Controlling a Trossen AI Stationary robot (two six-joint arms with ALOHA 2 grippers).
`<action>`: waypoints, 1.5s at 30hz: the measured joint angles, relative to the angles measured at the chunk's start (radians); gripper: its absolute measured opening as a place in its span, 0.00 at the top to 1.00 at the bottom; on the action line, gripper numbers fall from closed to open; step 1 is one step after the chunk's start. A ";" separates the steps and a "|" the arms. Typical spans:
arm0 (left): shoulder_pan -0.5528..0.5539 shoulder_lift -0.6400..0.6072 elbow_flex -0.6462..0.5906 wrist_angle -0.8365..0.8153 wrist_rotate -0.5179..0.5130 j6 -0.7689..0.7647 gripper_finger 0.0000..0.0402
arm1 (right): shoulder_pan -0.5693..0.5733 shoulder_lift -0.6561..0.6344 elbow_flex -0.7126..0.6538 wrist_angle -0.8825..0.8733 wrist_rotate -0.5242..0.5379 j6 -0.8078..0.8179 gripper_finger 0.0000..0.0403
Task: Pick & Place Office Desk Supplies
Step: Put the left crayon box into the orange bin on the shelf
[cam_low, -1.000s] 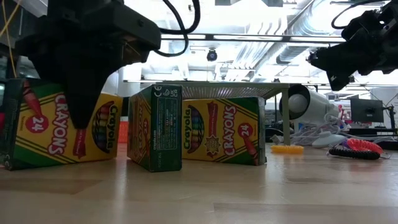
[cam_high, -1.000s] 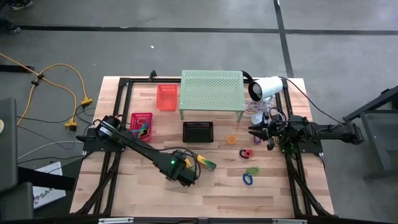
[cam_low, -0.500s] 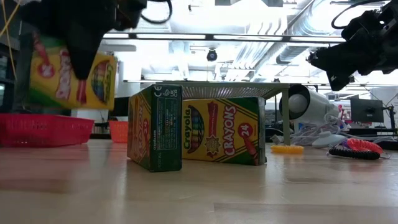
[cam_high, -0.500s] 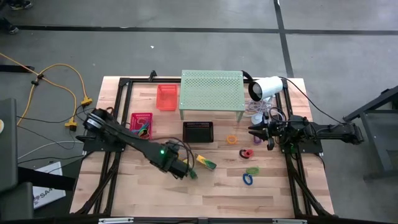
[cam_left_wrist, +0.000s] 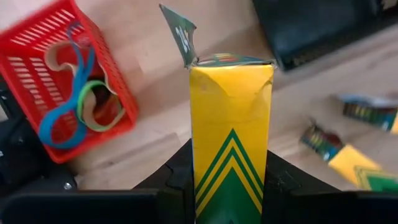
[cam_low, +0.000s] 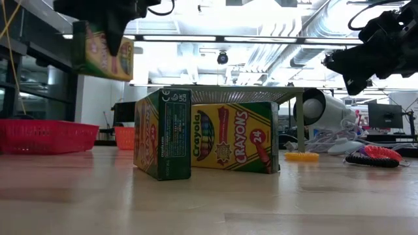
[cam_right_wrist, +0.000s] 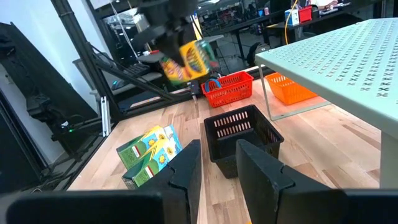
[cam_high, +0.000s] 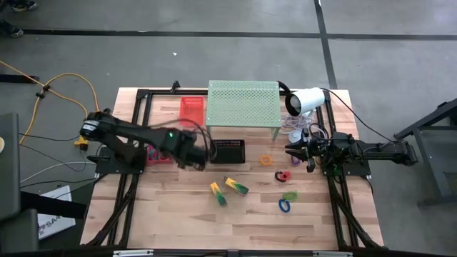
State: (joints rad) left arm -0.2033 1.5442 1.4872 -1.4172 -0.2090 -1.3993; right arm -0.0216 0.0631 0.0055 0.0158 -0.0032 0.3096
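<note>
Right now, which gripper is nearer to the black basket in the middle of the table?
Left. The left gripper, holding a crayon box, hangs just beside the black basket. The right gripper waits farther off, past the orange loop.

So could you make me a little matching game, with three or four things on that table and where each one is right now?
Things:
1. lifted crayon box
2. two crayon boxes
3. blue loop
4. colored bands

Places:
A. inside the red basket
B. lying on bare wood near the right arm's side
C. held in the air by the left gripper
D. resting on the table in front of the black basket

Pairs: 1-C, 2-D, 3-B, 4-A
</note>
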 joint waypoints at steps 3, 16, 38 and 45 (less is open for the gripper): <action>0.073 -0.027 0.000 -0.002 -0.006 0.053 0.76 | 0.000 0.000 0.000 0.000 0.000 0.000 0.78; 0.530 -0.069 0.000 0.005 -0.002 0.382 0.76 | 0.000 0.000 0.000 0.000 0.000 0.000 0.78; 0.921 0.136 0.000 0.251 0.110 0.550 0.76 | 0.000 0.000 0.000 0.000 0.000 0.000 0.78; 0.940 0.194 0.000 0.255 0.113 0.572 0.76 | 0.000 0.000 0.000 0.000 0.000 0.000 0.78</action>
State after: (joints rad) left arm 0.7372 1.7379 1.4872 -1.1622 -0.0959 -0.8277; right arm -0.0216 0.0631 0.0052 0.0158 -0.0032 0.3096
